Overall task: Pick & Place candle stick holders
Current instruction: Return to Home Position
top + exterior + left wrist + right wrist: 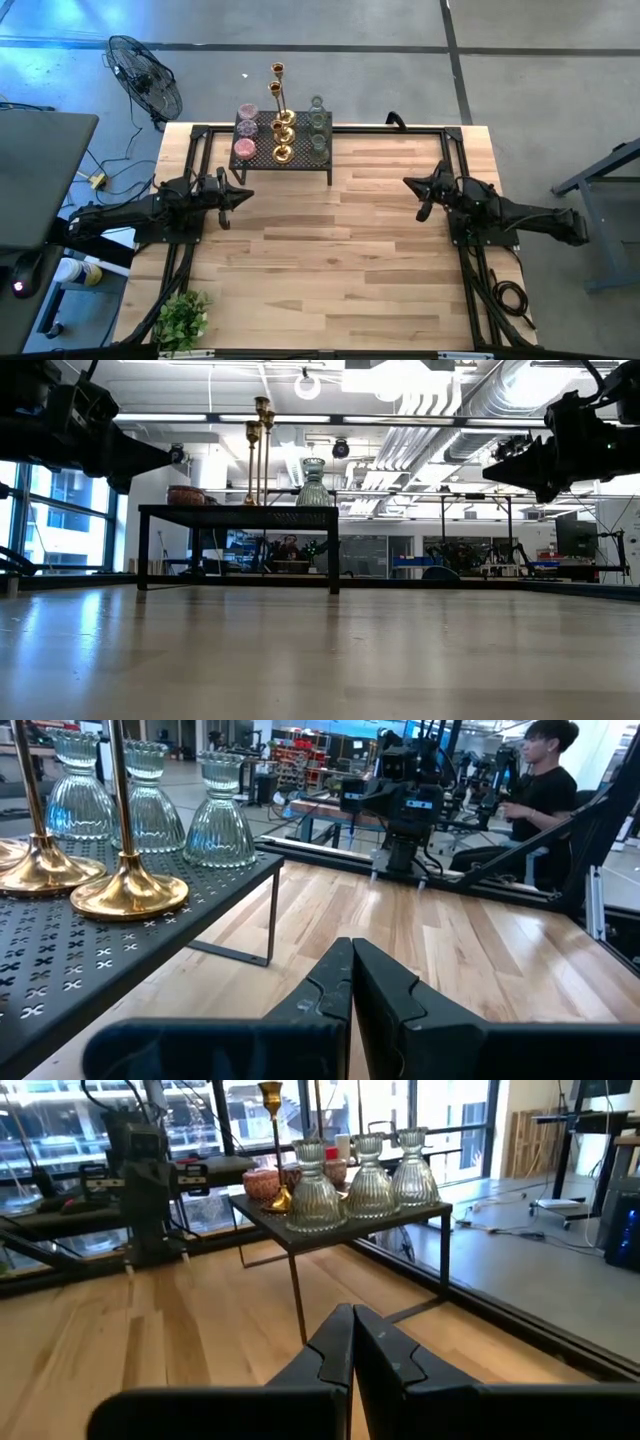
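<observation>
Left arm: drawn back at the left side, with the forearm held level and pointed inward.
Left gripper: fingers are pressed together along their length; nothing is gripped.
Right arm: mirrored at the right side and pointed inward.
Right gripper: fingers are pressed together; it is faced toward its counterpart, well apart.
</observation>
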Controlling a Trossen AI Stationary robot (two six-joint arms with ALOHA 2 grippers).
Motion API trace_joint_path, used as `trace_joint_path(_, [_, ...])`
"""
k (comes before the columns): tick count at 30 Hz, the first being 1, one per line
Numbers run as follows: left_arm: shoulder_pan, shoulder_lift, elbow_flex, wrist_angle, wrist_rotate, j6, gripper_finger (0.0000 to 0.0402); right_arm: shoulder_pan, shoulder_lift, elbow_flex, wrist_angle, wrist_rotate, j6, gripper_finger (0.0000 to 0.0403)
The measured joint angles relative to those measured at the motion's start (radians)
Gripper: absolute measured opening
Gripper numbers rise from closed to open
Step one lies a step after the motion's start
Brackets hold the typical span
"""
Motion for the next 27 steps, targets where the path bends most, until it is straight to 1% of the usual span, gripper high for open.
trace_joint_path(27, [0.000, 0.000, 0.000, -0.001, 0.001, 0.000, 0.0003, 0.000, 0.000, 0.000, 0.005, 0.003, -0.014, 0.0000])
